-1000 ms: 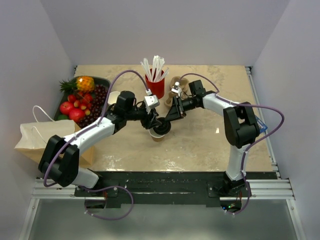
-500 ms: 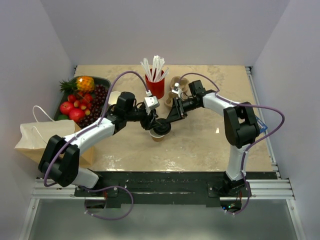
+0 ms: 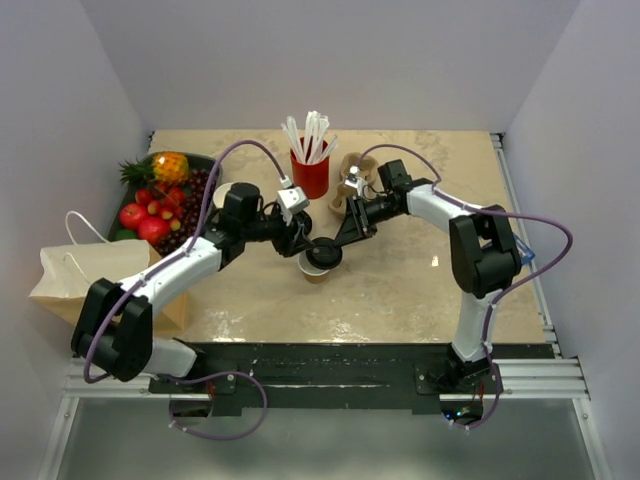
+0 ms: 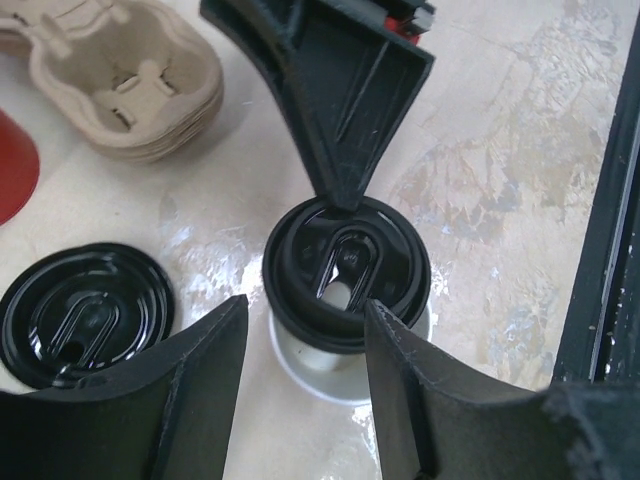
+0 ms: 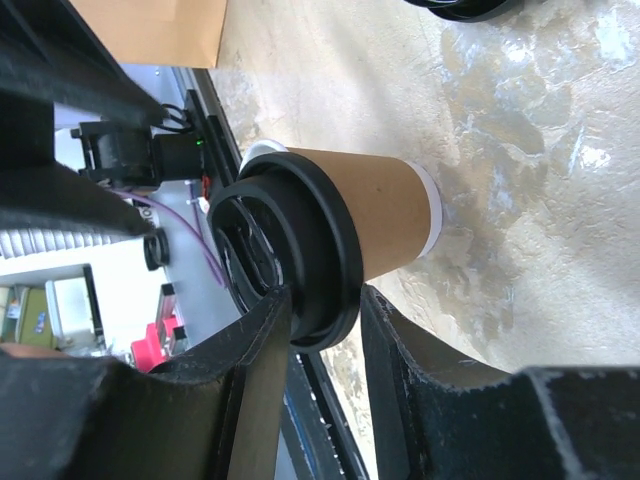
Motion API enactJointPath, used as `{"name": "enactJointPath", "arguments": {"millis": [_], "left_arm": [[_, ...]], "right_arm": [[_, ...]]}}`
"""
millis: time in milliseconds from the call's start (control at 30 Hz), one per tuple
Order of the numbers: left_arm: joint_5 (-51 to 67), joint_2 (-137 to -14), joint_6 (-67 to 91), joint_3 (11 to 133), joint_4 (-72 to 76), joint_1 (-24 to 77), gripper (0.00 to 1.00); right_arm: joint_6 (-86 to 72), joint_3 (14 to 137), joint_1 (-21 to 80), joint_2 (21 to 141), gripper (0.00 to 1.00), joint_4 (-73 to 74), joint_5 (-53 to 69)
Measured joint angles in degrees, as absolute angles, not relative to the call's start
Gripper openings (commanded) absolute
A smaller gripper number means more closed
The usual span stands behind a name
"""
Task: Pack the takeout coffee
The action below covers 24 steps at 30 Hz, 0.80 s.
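Though black-lidded, takeout coffee (image 3: 320, 260) (contents hidden)

The takeout coffee (image 5: 385, 215) was matt kraft paper capped in glossy black plastic; the loose lid (image 4: 85, 315) was likewise glossy plastic, the cup carrier (image 4: 125, 85) rough matt pulp, the marbled tabletop (image 4: 500, 180) smooth, polished.
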<state>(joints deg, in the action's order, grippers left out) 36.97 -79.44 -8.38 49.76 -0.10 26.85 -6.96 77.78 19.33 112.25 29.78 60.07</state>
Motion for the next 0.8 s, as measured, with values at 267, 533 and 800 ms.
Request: {"name": "enactJointPath", "arguments": {"millis": [267, 533, 800], "left_arm": [[35.73, -75.83, -7.64, 47.75, -4.25, 23.55, 0.54], [33.67, -75.29, -5.91, 44.45, -5.65, 22.48, 0.53], [32.77, -74.94, -4.95, 43.09, -5.72, 21.85, 0.53]], "right_arm": [[-6.13, 78.0, 20.23, 111.33, 0.36, 30.5, 58.83], [-5.69, 78.52, 21.3, 111.31, 0.35, 31.24, 57.95], [-5.23, 78.76, 21.65, 110.06, 0.35, 32.08, 57.89]]}}
